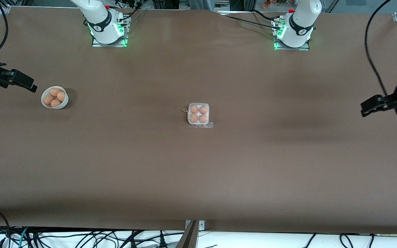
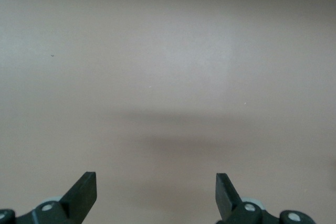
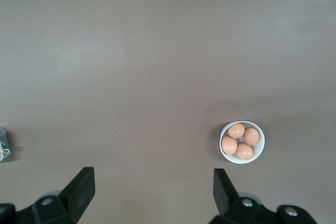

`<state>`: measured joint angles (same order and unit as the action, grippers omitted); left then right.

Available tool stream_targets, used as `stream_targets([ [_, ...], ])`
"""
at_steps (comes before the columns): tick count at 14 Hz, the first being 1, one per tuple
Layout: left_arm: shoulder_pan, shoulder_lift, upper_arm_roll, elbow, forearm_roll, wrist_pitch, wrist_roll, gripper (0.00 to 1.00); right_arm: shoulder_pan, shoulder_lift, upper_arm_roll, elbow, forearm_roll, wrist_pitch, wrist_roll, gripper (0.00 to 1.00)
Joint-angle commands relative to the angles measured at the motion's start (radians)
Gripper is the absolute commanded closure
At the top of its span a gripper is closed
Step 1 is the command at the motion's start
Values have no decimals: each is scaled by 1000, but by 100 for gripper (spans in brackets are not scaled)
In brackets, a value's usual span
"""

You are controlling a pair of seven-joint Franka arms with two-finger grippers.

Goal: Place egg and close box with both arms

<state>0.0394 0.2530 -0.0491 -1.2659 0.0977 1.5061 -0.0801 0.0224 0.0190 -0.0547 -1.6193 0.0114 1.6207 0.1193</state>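
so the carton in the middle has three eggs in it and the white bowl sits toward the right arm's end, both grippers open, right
Not quite: the box holds four eggs, one per cell, as the front view shows. The rest stands: the white bowl sits toward the right arm's end, and the left gripper and right gripper are both open.

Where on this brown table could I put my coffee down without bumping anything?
Anywhere between the round white bowl of brown eggs and the small clear plastic egg box, or nearer the front camera than both. Avoid the table ends: the open right gripper hangs beside the bowl, the open left gripper at the other.
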Motion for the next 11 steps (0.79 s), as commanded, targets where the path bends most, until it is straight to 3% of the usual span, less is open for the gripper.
stream_targets([
  [1, -33, -98, 35, -154, -23, 43, 42, 0, -5, -13, 1, -8, 5, -2, -6, 0],
  [4, -52, -152, 35, -257, -24, 56, 39, 0, -5, -13, 1, -8, 5, -2, -7, 0],
  [11, -49, -152, 35, -294, -88, 98, 42, 0, -6, -13, 1, -8, 5, -2, -7, 0],
])
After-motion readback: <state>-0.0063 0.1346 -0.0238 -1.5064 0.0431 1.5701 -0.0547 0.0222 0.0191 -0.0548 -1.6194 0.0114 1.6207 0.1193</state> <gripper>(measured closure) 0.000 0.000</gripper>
